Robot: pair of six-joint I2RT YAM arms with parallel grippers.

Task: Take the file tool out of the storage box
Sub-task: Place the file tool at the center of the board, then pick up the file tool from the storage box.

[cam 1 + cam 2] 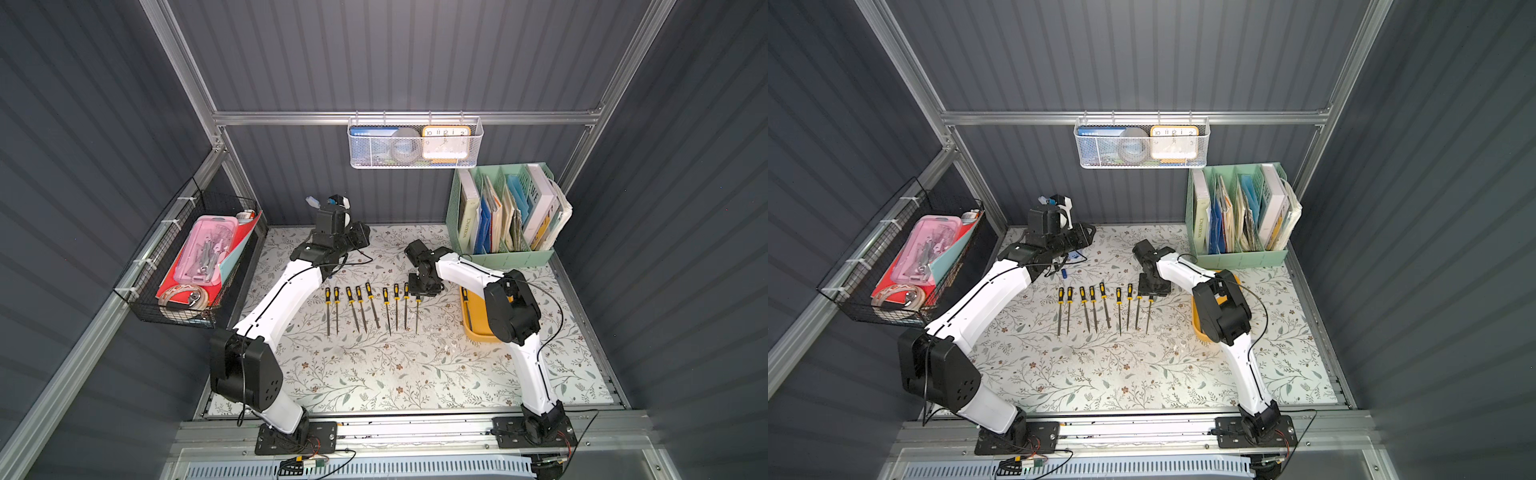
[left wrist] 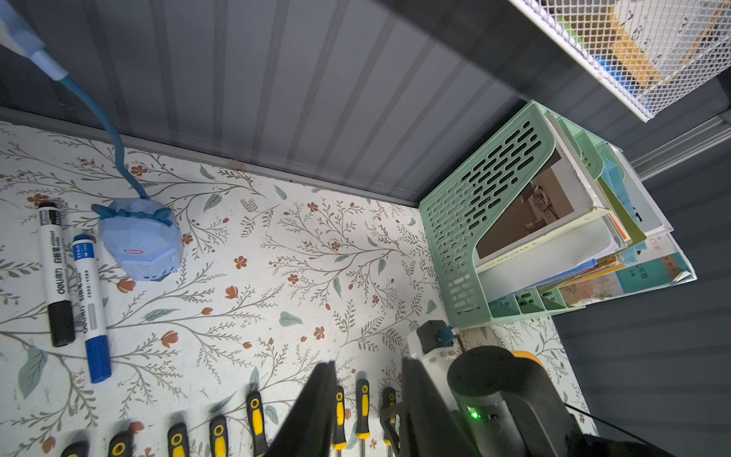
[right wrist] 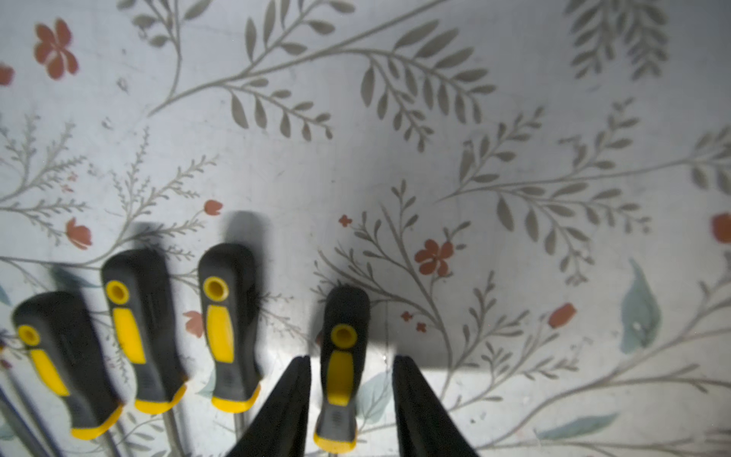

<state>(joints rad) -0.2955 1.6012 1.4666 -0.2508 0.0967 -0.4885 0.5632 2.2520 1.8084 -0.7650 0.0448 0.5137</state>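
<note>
The storage box (image 1: 476, 334), a mustard-yellow tray, sits at the right of the table, half hidden under my right arm. One black-and-yellow file (image 1: 465, 296) lies inside it. Several more file tools (image 1: 369, 305) lie side by side on the floral table top. My right gripper (image 1: 417, 296) is low over the rightmost file of that row. In the right wrist view that file's handle (image 3: 343, 316) lies on the table between the open jaws of my right gripper (image 3: 351, 362), with a gap on each side. My left gripper (image 2: 368, 368) hangs open and empty near the back wall.
A mint-green book organiser (image 1: 498, 257) stands at the back right. A white mesh basket (image 1: 415, 145) hangs on the back wall and a black wire basket (image 1: 187, 266) on the left wall. Two markers (image 2: 55, 273) and a blue lamp (image 2: 140, 237) sit at the back left.
</note>
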